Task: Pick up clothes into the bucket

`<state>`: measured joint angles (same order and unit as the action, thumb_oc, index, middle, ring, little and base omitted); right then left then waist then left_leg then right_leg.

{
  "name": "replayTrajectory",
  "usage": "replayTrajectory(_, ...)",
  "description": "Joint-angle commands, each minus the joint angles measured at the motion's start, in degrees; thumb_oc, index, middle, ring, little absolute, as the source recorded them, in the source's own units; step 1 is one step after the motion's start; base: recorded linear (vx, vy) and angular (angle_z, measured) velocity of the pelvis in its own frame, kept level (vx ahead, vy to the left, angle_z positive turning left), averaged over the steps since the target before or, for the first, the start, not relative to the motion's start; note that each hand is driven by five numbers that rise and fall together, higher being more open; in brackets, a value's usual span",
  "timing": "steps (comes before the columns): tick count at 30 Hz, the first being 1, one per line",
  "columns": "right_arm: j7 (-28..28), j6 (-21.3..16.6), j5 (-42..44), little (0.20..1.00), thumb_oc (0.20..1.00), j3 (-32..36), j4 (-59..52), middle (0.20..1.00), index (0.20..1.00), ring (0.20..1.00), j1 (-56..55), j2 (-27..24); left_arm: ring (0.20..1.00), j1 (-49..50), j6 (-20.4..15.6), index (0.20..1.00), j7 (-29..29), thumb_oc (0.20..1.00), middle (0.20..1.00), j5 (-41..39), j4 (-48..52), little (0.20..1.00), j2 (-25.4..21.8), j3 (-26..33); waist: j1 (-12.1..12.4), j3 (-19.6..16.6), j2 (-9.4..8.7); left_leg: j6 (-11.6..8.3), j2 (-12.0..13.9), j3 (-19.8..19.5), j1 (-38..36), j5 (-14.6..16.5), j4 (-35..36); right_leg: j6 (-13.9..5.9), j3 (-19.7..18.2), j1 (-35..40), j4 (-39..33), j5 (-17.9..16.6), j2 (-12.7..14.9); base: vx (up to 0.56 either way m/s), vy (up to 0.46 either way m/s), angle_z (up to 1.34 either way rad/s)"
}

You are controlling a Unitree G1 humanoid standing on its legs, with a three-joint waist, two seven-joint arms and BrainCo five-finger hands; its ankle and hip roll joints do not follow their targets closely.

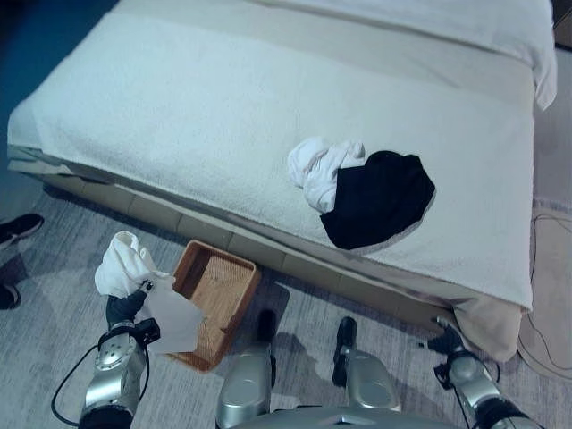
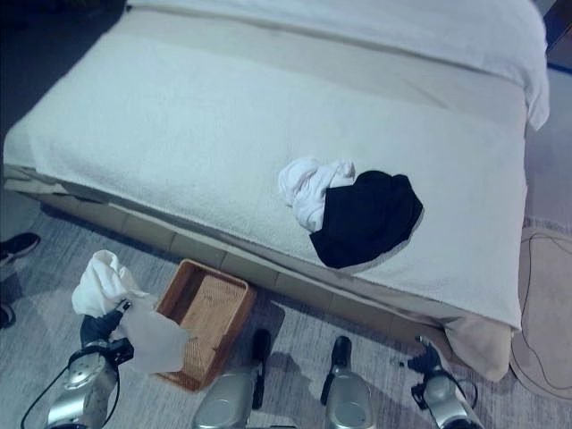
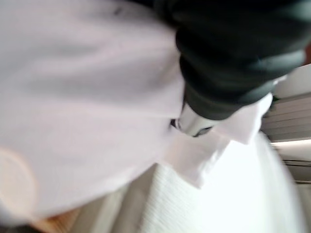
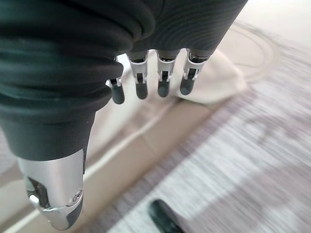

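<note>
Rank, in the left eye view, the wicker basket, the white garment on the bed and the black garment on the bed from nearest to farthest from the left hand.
1. Wicker basket: on the floor, just beside the left hand, which holds a white cloth.
2. White garment: on the bed, farther off toward the robot's right.
3. Black garment: touching the white garment on its far side, farthest.

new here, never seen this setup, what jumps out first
The black garment lying against a white garment on the pale bed, toward its near edge. Below, the left hand holds up a white cloth beside the wicker basket on the floor.
</note>
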<state>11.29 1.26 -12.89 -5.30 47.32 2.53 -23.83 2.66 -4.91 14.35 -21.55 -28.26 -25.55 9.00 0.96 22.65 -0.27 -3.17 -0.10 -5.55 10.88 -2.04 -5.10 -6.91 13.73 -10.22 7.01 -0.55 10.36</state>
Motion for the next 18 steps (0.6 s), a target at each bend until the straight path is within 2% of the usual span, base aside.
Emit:
replayTrajectory(1,2.6,-2.1,-0.3,1.0,1.0,-3.7,-6.1,1.0,1.0,1.0,1.0,-1.9,0.2,-4.2,-3.3,0.2,6.0,0.2,0.2,6.4,-2.6,0.2,-5.5,1.8,-0.1,0.7,-2.54,0.24,-1.1,0.6,3.7,2.4,-5.3,-0.89,0.6,-1.7,6.4,3.2,1.9,-0.08,0.004,-0.01)
replayTrajectory(4,3.4,-3.3,0.6,1.0,1.0,-5.1,-9.9,1.0,1.0,1.0,2.5,-2.0,0.2,-6.4,-2.6,0.2,8.6,0.2,0.2,8.7,-5.5,0.2,-7.1,1.0,-0.4,3.2,-3.24,0.21,-0.7,1.1,7.0,2.4,-8.0,-0.73,-0.3,-4.9,8.0,3.2,1.8,-0.1,0.007,-0.06)
replayTrajectory(8,4.7,-4.7,1.5,1.0,1.0,-5.8,-15.2,1.0,1.0,1.0,4.0,-2.6,0.2,-9.0,-1.8,0.2,12.8,0.2,0.2,11.3,-8.0,0.2,-8.5,0.7,-0.9,7.1,-4.2,0.48,-0.6,1.4,14.0,3.9,-14.9,-0.04,-1.6,-11.5,13.7,4.5,1.9,-0.12,0.008,-0.12)
replayTrajectory(12,6.5,-6.2,3.4,1.0,1.0,-4.6,-20.4,1.0,1.0,1.0,3.3,-3.4,0.2,-10.4,-1.1,0.2,17.3,0.2,0.2,12.7,-8.1,0.2,-9.3,0.7,-2.1,7.1,-4.85,0.74,-0.7,0.7,24.0,4.9,-20.7,0.46,-2.4,-21.0,19.2,5.9,2.2,-0.08,0.001,0.02)
replayTrajectory(13,7.2,-6.7,4.2,1.0,1.0,-4.2,-21.4,1.0,1.0,1.0,3.1,-3.5,0.426,-11.2,-0.9,0.426,18.0,0.426,0.426,13.0,-9.3,0.426,-9.7,0.5,-2.4,7.1,-4.98,0.81,-0.8,0.7,26.2,4.8,-21.6,0.55,-2.4,-23.2,20.3,5.9,2.2,-0.07,-0.001,0.02)
replayTrajectory(14,7.7,-7.2,4.7,1.0,1.0,-3.6,-22.9,1.0,1.0,1.0,2.8,-3.6,0.931,-12.1,-0.4,0.931,19.5,0.931,0.931,13.5,-10.9,0.931,-10.3,0.4,-2.7,7.1,-5.17,0.79,-0.8,0.7,28.5,4.8,-22.4,0.57,-2.5,-25.5,21.2,6.1,2.3,-0.07,-0.005,-0.01)
replayTrajectory(15,8.2,-7.5,5.0,1.0,1.0,-3.3,-24.4,1.0,1.0,1.0,2.5,-3.7,1.0,-13.3,0.3,1.0,20.1,1.0,1.0,14.0,-11.7,1.0,-11.1,-0.1,-3.1,7.1,-5.35,0.77,-0.7,0.6,30.5,4.8,-23.4,0.64,-2.6,-27.4,22.2,6.3,2.4,0.0,0.0,0.0)
replayTrajectory(16,8.7,-7.7,5.5,1.0,1.0,-2.9,-25.3,1.0,1.0,1.0,1.9,-3.8,1.0,-13.6,1.4,1.0,19.9,1.0,1.0,15.0,-13.1,1.0,-11.9,-0.7,-3.4,7.1,-5.57,0.54,-0.5,0.4,31.1,6.8,-24.4,0.13,-2.8,-28.0,23.4,8.0,2.3,0.03,-0.019,0.03)
replayTrajectory(18,9.9,-7.9,5.3,1.0,1.0,-3.1,-26.7,1.0,1.0,1.0,1.9,-3.8,1.0,-14.6,3.4,1.0,22.2,1.0,1.0,17.1,-14.7,1.0,-12.5,-1.2,-3.9,7.1,-5.96,0.43,-0.2,0.4,33.2,6.6,-24.8,0.06,-2.9,-30.2,23.5,7.8,2.2,0.02,-0.009,0.03)
